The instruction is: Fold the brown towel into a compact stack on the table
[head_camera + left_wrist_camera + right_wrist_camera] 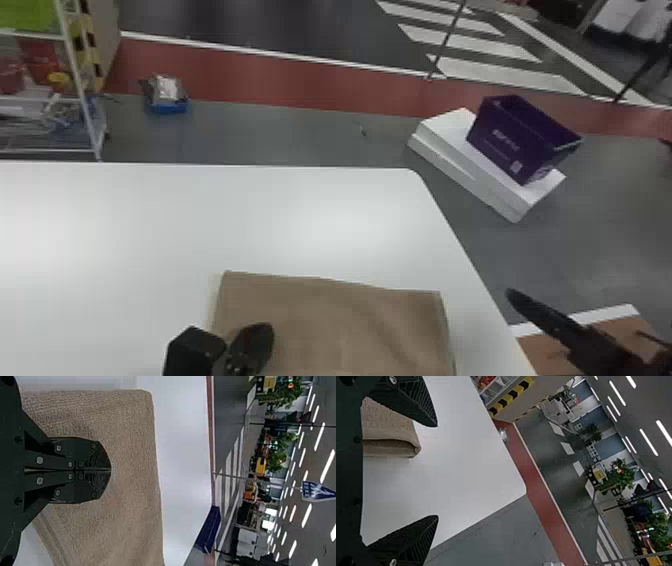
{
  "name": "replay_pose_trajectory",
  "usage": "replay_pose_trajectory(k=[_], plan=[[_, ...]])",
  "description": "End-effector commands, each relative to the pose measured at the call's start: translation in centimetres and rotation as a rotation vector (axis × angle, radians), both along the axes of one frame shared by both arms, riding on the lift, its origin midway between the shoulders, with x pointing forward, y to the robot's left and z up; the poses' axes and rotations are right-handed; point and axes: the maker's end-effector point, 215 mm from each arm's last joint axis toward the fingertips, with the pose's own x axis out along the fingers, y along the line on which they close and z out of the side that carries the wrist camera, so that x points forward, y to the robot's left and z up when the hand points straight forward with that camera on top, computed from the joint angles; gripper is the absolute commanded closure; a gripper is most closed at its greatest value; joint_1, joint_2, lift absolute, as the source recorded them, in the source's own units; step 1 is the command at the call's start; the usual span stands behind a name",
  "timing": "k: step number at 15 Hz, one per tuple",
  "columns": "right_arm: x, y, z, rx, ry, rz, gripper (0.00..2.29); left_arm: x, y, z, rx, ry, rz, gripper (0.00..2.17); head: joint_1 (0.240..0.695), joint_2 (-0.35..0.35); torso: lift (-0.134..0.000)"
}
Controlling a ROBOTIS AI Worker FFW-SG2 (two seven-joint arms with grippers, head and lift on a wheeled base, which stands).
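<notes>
I have the brown cloth towel [345, 325] in the lower middle of the head view, lying flat on the white counter [150, 215] with its near part cut off by the bottom of the frame. The right wrist view shows me a rounded, folded edge, one layer over another. My left gripper [263, 331] is at the towel's left part, its two flat black fingers pressed together and hiding some of the cloth; I can't tell whether any fabric is pinched in them. My right gripper [573, 313] is spread wide at the lower right, holding nothing, out past the counter's right edge and apart from the towel. Below it in my line of sight is a brown panel with a white border [537, 350], partly covered by that gripper.

Beyond the counter, at the right of the frame, a dark purple open-topped box [520, 137] rests tilted on a stack of white slabs [450, 150] on the floor. At the upper left I see a white-framed rack [80, 75] with assorted items, and near it a low blue tray [170, 107] with something silvery in it.
</notes>
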Motion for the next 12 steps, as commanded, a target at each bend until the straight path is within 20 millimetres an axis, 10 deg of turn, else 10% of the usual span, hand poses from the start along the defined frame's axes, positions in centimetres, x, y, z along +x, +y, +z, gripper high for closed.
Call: replay_pose_trajectory(k=[1, 12], plan=[[0.2, 0.2, 0.1, -0.002, -0.006, 0.003, 0.06, 0.5, 1.4, -0.9, 0.032, 0.001, 0.026, 1.86, 0.695, -0.35, -0.124], [1.0, 0.5, 0.9, -0.019, -0.021, 0.008, 0.06, 0.8, 10.7, -2.9, 0.106, 0.021, 0.179, 1.86, 0.695, -0.35, -0.124]])
